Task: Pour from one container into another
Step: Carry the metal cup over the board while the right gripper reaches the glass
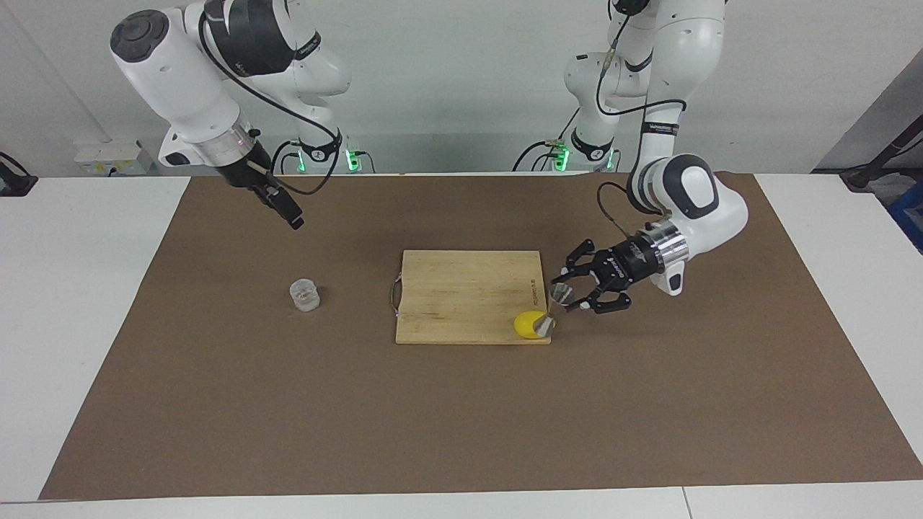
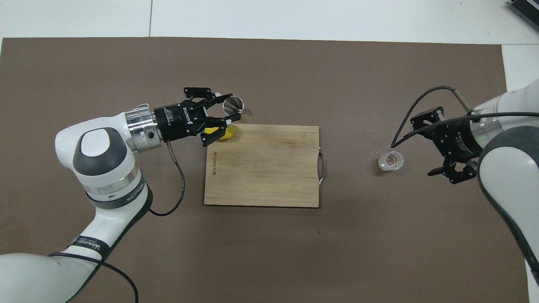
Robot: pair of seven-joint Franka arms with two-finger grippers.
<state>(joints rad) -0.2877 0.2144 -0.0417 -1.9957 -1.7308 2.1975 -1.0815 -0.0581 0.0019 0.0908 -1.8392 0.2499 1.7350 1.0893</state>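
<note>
The grey metal hourglass jigger [image 1: 547,325] hangs tilted over the cutting board's corner at the left arm's end, just above a yellow lemon [image 1: 526,323]. My left gripper [image 1: 564,294] is shut on the jigger [image 2: 233,105] around its middle. The small clear ribbed cup [image 1: 305,294] stands upright on the brown mat toward the right arm's end, also seen in the overhead view [image 2: 390,160]. My right gripper [image 1: 290,214] hangs open and empty in the air over the mat beside the cup, showing in the overhead view [image 2: 423,147] too.
A wooden cutting board [image 1: 461,295] lies mid-table, its metal handle [image 2: 322,167] pointing toward the cup. The lemon [image 2: 220,134] rests on the board's corner. A brown mat [image 1: 461,418] covers most of the white table.
</note>
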